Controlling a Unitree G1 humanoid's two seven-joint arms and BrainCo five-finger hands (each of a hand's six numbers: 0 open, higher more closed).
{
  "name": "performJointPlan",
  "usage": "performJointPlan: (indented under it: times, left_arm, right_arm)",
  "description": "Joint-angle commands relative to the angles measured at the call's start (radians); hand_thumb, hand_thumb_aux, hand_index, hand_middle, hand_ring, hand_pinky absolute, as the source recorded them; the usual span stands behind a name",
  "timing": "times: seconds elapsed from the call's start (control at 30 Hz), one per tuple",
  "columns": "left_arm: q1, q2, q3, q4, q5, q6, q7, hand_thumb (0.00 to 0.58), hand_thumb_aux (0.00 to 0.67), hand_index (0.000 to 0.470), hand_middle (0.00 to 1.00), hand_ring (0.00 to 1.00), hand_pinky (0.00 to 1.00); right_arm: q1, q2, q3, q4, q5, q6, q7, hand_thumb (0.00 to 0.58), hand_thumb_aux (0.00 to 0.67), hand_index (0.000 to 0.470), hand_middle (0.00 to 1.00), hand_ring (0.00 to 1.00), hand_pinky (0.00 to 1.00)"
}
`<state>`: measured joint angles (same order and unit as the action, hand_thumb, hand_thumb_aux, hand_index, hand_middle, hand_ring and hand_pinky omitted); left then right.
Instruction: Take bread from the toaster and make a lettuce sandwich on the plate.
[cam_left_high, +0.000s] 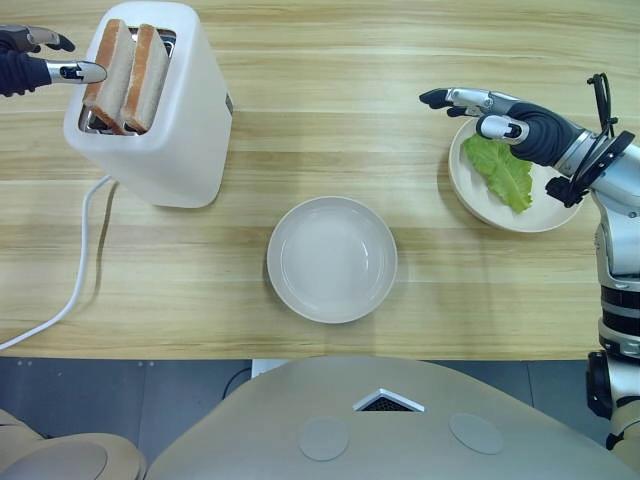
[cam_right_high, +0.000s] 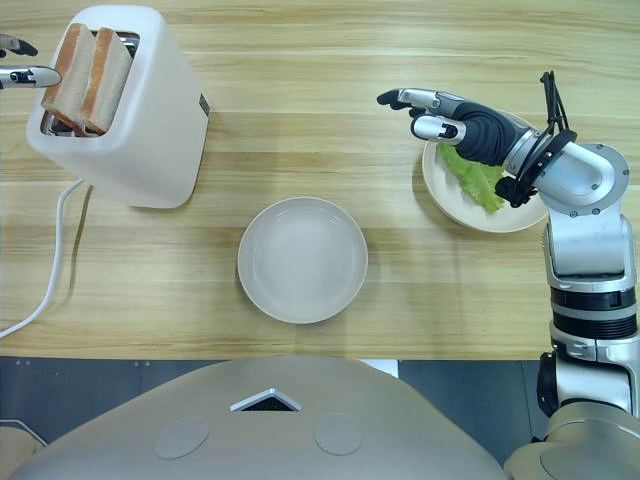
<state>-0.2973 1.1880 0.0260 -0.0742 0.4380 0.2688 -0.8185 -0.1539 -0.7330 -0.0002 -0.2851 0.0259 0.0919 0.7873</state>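
Note:
A white toaster (cam_left_high: 170, 120) stands at the far left with two bread slices (cam_left_high: 128, 75) upright in its slots. My left hand (cam_left_high: 40, 62) is at the toaster's left side, fingers extended, one fingertip touching the nearest slice, holding nothing. An empty cream plate (cam_left_high: 332, 258) lies in the middle of the table. A green lettuce leaf (cam_left_high: 503, 170) rests on another plate (cam_left_high: 470, 188) at the right. My right hand (cam_left_high: 492, 113) hovers over that plate's far-left edge, fingers stretched out and empty.
The toaster's white cord (cam_left_high: 70, 290) trails down the left side to the table's front edge. Bare wooden tabletop (cam_left_high: 330, 120) lies between the toaster and the lettuce plate.

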Motion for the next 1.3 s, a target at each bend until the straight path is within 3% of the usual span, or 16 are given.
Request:
performJointPlan:
  times: [0.03, 0.1, 0.17, 0.27, 0.53, 0.73, 0.8, 0.83, 0.87, 1.3]
  left_arm:
    - [-0.013, -0.010, -0.018, 0.007, 0.002, 0.013, -0.014, 0.212, 0.137, 0.096, 0.00, 0.00, 0.00]
    - [-0.016, -0.013, -0.026, 0.008, 0.002, 0.016, -0.017, 0.230, 0.150, 0.105, 0.00, 0.00, 0.00]
    - [-0.019, -0.019, -0.035, 0.004, 0.001, 0.020, -0.020, 0.212, 0.137, 0.096, 0.00, 0.00, 0.00]
    - [-0.032, -0.032, -0.050, 0.008, 0.008, 0.027, -0.017, 0.297, 0.202, 0.142, 0.00, 0.00, 0.00]
    - [-0.068, -0.072, -0.104, 0.004, 0.028, 0.034, -0.019, 0.331, 0.231, 0.162, 0.00, 0.00, 0.00]
    - [-0.097, -0.092, -0.151, 0.018, 0.072, 0.030, -0.022, 0.472, 0.381, 0.267, 0.00, 0.00, 0.00]
    - [-0.103, -0.097, -0.163, 0.035, 0.088, 0.026, -0.015, 0.563, 0.554, 0.389, 0.00, 0.00, 0.00]
    - [-0.103, -0.100, -0.168, 0.043, 0.095, 0.025, -0.013, 0.580, 0.654, 0.459, 0.00, 0.00, 0.00]
    - [-0.106, -0.104, -0.174, 0.052, 0.099, 0.022, -0.009, 0.580, 0.670, 0.470, 0.00, 0.00, 0.00]
    - [-0.288, -0.077, -0.076, 0.036, 0.028, -0.015, -0.048, 0.580, 0.670, 0.470, 0.00, 0.00, 0.00]
  right_arm:
    - [0.006, -0.013, 0.002, 0.003, 0.009, -0.006, 0.017, 0.000, 0.000, 0.000, 0.00, 0.00, 0.00]
    - [0.009, -0.013, -0.004, 0.005, 0.016, -0.007, 0.020, 0.000, 0.000, 0.000, 0.00, 0.00, 0.00]
    - [0.009, -0.013, -0.006, 0.007, 0.015, -0.008, 0.020, 0.000, 0.000, 0.000, 0.00, 0.00, 0.00]
    - [0.010, -0.012, -0.007, 0.011, 0.019, -0.011, 0.022, 0.000, 0.000, 0.000, 0.00, 0.00, 0.00]
    - [0.013, -0.011, -0.009, 0.016, 0.035, -0.014, 0.032, 0.000, 0.000, 0.000, 0.00, 0.00, 0.00]
    - [0.008, -0.013, -0.004, 0.020, 0.030, -0.014, 0.038, 0.000, 0.000, 0.000, 0.00, 0.00, 0.00]
    - [0.007, -0.012, -0.001, 0.025, 0.025, -0.018, 0.037, 0.000, 0.000, 0.000, 0.00, 0.00, 0.00]
    - [0.006, -0.010, 0.001, 0.029, 0.024, -0.021, 0.036, 0.000, 0.000, 0.000, 0.00, 0.00, 0.00]
    - [0.005, -0.009, 0.001, 0.034, 0.022, -0.024, 0.035, 0.000, 0.000, 0.000, 0.00, 0.00, 0.00]
    - [0.003, 0.004, 0.015, 0.118, 0.006, -0.076, 0.018, 0.000, 0.000, 0.000, 0.00, 0.00, 0.00]
